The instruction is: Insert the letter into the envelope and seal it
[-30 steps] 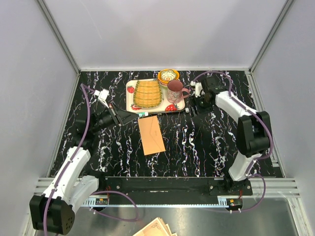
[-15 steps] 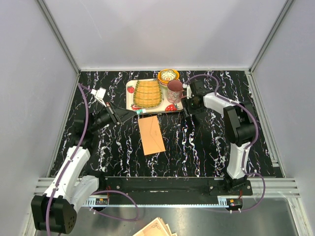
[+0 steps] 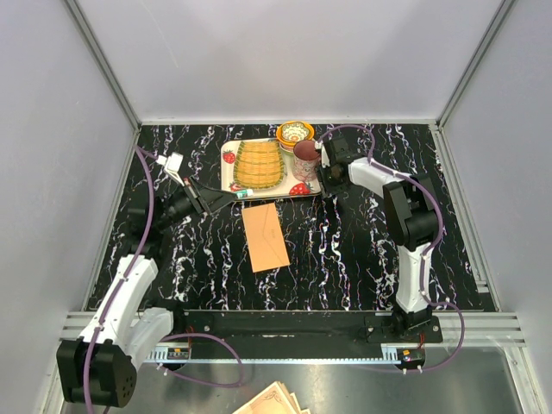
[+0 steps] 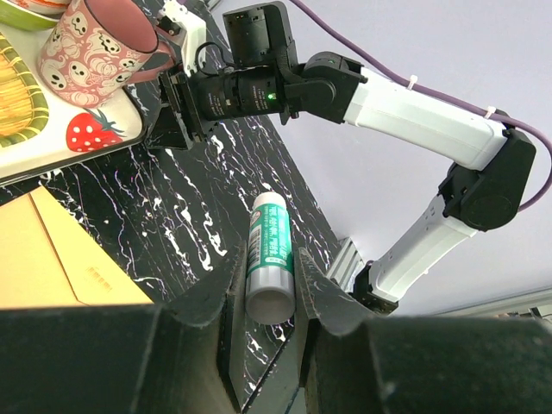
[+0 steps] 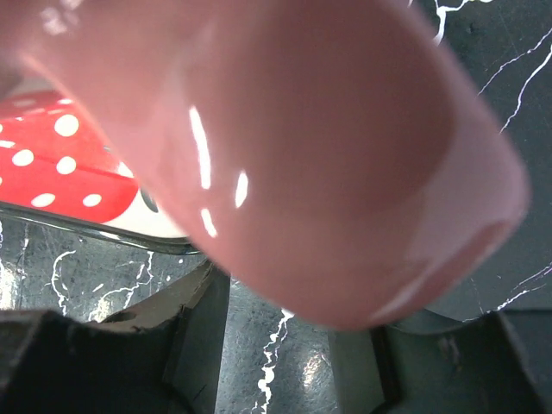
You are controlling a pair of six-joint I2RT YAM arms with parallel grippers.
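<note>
The orange-tan envelope (image 3: 265, 235) lies flat on the black marbled table just in front of the tray; its corner also shows in the left wrist view (image 4: 52, 259). The letter is not in view. My left gripper (image 3: 226, 197) (image 4: 269, 259) is shut on a green-and-white glue stick (image 3: 244, 193) (image 4: 272, 226), held above the table just left of the envelope's far end. My right gripper (image 3: 326, 170) (image 5: 293, 341) is open at the handle of the pink mug (image 3: 305, 158) (image 5: 285, 147), with the handle right in front of its jaws.
A white strawberry tray (image 3: 228, 164) at the back holds a yellow woven mat (image 3: 259, 162) and the mug. A patterned bowl (image 3: 295, 134) stands behind it. An ornate-edged paper stack (image 3: 272, 401) lies below the table's front rail.
My right gripper has swung left from the table's right side to the mug's handle. My left gripper has moved slightly left with the glue stick. The envelope has not moved.
</note>
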